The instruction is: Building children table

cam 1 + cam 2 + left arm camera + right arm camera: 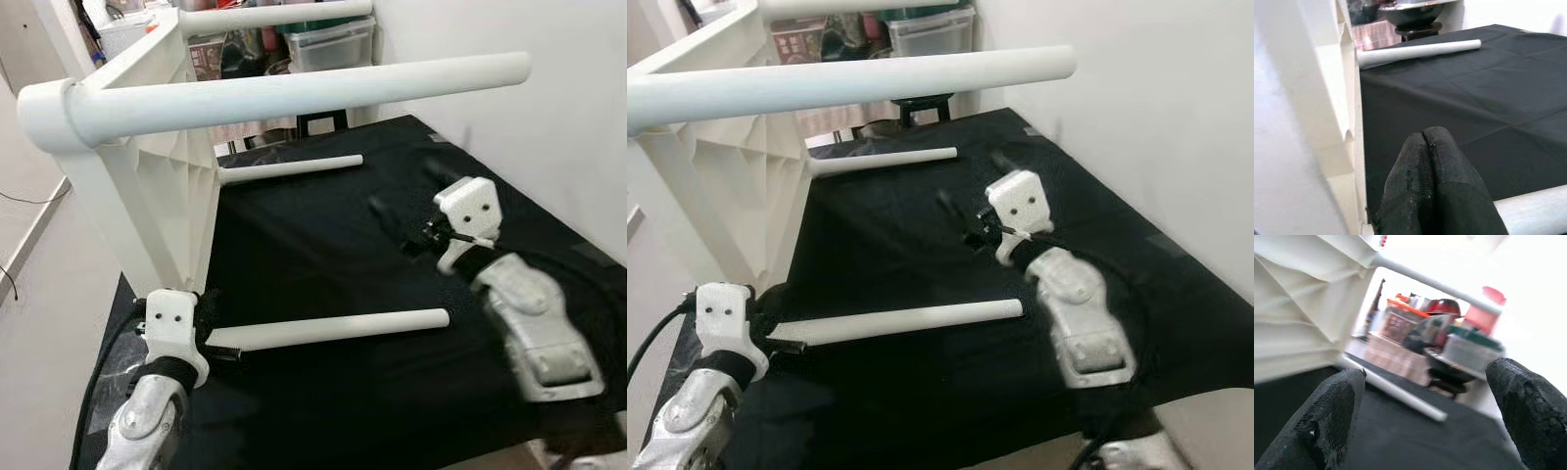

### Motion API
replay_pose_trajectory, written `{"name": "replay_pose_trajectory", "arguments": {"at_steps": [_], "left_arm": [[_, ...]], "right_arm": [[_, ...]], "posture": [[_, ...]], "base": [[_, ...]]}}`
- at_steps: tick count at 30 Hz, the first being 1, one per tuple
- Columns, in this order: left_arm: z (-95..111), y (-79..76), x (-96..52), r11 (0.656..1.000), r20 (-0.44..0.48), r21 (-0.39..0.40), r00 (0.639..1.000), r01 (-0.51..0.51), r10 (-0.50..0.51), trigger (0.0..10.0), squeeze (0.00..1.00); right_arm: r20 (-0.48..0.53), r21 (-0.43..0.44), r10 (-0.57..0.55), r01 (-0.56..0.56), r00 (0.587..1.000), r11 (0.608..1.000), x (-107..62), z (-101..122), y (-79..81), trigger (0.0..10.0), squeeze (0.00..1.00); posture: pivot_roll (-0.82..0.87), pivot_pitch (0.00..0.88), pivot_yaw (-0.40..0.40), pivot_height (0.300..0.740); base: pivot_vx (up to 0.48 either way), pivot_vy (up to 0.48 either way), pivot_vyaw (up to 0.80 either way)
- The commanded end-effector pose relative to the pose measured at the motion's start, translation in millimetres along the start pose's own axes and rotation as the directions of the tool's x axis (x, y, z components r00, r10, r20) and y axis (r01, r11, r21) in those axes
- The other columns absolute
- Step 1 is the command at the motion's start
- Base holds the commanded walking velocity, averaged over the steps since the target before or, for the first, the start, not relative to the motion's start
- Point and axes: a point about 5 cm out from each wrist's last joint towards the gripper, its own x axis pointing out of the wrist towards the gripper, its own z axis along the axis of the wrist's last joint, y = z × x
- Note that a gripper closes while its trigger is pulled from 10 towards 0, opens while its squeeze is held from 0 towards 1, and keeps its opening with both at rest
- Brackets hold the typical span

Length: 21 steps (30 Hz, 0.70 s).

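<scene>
A white children's table top (147,206) stands on its edge at the left of the black cloth (323,255). Four white legs stick out of it to the right: a long near one (313,93), a higher one behind (274,15) and two low ones (289,168). The nearer low one lies on the cloth, its end joined to the top's lower corner. My left gripper (1425,142) is shut beside that end, with nothing seen between the fingers. My right gripper (1420,416) hovers open over the middle of the cloth, pointing toward the storage boxes.
A white wall (549,117) runs close along the right side. Clear storage boxes (328,44) and clutter stand behind the work surface. Bare floor (39,294) with a thin cable lies to the left, past the cloth's edge.
</scene>
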Motion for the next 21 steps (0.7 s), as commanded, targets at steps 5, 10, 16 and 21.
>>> {"name": "replay_pose_trajectory", "arguments": {"at_steps": [5, 10, 16, 21], "left_arm": [[-6.6, 15.0, 3.0, 0.999, -0.033, -0.008, 0.999, -0.031, 0.03, 10.0, 0.0], [-6.5, 16.7, 5.7, 0.999, -0.032, -0.013, 0.999, -0.03, 0.03, 10.0, 0.0], [-6.3, 16.9, 8.3, 1.0, -0.029, -0.013, 0.999, -0.02, 0.02, 10.0, 0.0], [-7.6, 17.5, 10.3, 1.0, -0.028, -0.018, 0.999, -0.024, 0.024, 10.0, 0.0]], "right_arm": [[-0.09, -0.295, -0.216, 0.181, 0.972, 0.938, -27.6, -2.6, -60.1, 10.0, 0.0], [-0.123, -0.357, -0.443, 0.376, 0.888, 0.855, -47.3, -3.8, -94.8, 10.0, 0.0], [0.072, -0.423, -0.454, 0.439, 0.888, 0.793, -34.5, 34.3, -102.9, 10.0, 0.0], [0.19, -0.614, -0.182, 0.261, 0.965, 0.745, -8.3, 64.5, -77.7, 10.0, 0.0]], "posture": [[-0.1, 0.057, 0.086, 0.74], [-0.11, 0.058, 0.1, 0.74], [-0.11, 0.051, 0.104, 0.74], [-0.12, 0.046, 0.104, 0.74]], "base": [[0.0, 0.0, 0.0], [0.0, 0.0, 0.0], [0.0, 0.0, 0.0], [0.0, 0.0, 0.0]]}}
